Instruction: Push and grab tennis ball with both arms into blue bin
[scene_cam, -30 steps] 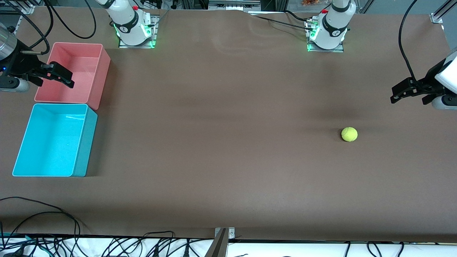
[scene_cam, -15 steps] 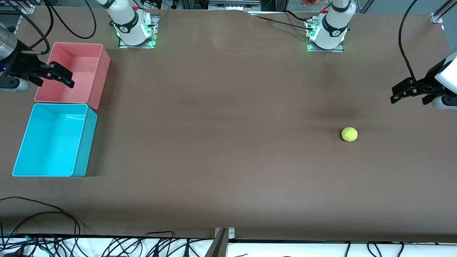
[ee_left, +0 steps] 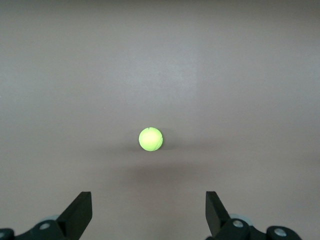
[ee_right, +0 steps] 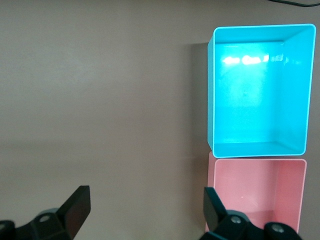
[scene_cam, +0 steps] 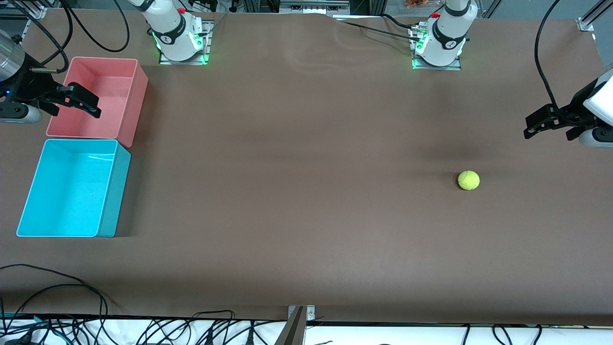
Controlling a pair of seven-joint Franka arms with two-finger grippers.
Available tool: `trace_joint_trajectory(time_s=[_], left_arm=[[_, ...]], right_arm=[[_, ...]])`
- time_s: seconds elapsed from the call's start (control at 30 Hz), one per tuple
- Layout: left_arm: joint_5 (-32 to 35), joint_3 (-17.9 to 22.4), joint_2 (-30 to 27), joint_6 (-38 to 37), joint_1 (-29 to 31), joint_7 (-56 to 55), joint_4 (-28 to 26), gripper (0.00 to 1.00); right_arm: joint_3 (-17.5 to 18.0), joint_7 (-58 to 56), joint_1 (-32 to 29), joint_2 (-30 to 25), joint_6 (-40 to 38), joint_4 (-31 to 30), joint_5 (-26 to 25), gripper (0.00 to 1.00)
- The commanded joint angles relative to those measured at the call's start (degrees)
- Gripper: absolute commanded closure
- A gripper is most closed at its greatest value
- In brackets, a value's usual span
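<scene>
A pink bin (scene_cam: 98, 98) (open-topped) sits on the brown table (scene_cam: 306, 191); black cables (scene_cam: 143, 328) trail along its far edge.

The ball (scene_cam: 468, 180) looks fuzzy and matt, like felt. The blue bin (scene_cam: 109, 191) and the pink bin (scene_cam: 134, 103) are smooth plastic with a light gloss inside. The table (scene_cam: 306, 191) has a matt brown cover.

Fuzzy yellow-green tennis ball (scene_cam: 468, 180) sits alone on the brown worktop (scene_cam: 306, 191), three o'clock. Cyan plastic bin (scene_cam: 72, 189) at nine, touching the pink plastic bin (scene_cam: 98, 98) at ten.
</scene>
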Motion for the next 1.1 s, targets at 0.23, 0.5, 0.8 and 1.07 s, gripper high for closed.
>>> trace_joint_trajectory(time_s=[0.23, 0.5, 0.8, 1.07], left_arm=[[0.96, -0.07, -0.20, -0.03, -0.20, 0.86, 0.14, 0.00], [0.96, -0.07, -0.20, -0.03, -0.38, 0.85, 0.15, 0.00], [1.13, 0.02, 0.33, 0.05, -0.20, 0.68, 0.06, 0.00], [1.22, 0.02, 0.24, 0.05, -0.11, -1.24, 0.14, 0.35]], right_arm=[[0.18, 0.34, -0.07, 0.38, -1.24, 1.49, 0.78, 0.00], [0.18, 0.34, -0.07, 0.38, -1.24, 1.49, 0.78, 0.00], [0.18, 0.42, -0.07, 0.38, -1.24, 1.49, 0.78, 0.00], [0.18, 0.43, -0.07, 0.38, -1.24, 1.49, 0.78, 0.00]])
